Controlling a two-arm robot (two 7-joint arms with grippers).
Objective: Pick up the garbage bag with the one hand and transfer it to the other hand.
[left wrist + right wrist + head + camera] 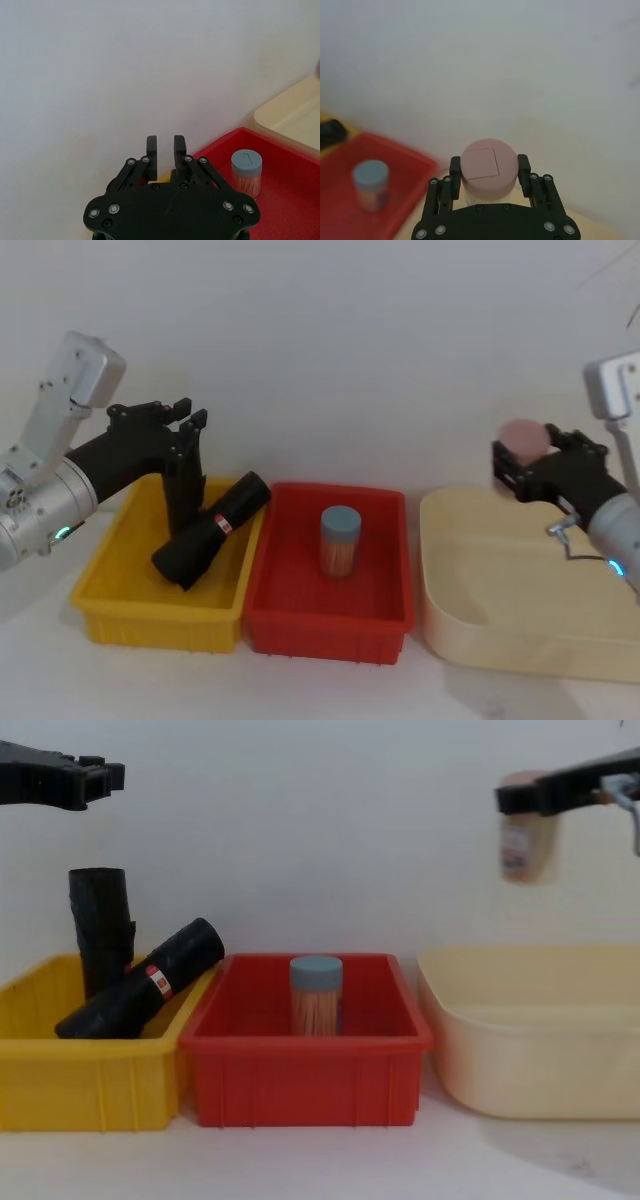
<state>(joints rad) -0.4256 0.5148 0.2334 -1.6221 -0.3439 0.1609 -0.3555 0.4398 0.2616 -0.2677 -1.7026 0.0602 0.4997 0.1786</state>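
Two black garbage bag rolls are in the yellow bin (105, 608). One with a red-and-white label band (212, 530) (140, 990) leans on the rim towards the red bin; the other (181, 490) (100, 925) stands upright behind it. My left gripper (190, 412) (165, 145) (105, 775) hovers above the upright roll, touching neither; its fingers stand a narrow gap apart with nothing between them. Far to the right, my right gripper (530, 452) (489, 167) (525, 795) is raised above the cream tub and shut on a pink-lidded jar (523, 436) (527, 845).
A red bin (300, 625) in the middle holds an upright blue-lidded clear jar (339, 540) (316, 995). A large cream tub (480, 640) (520, 1070) stands at the right. A white wall rises close behind the bins.
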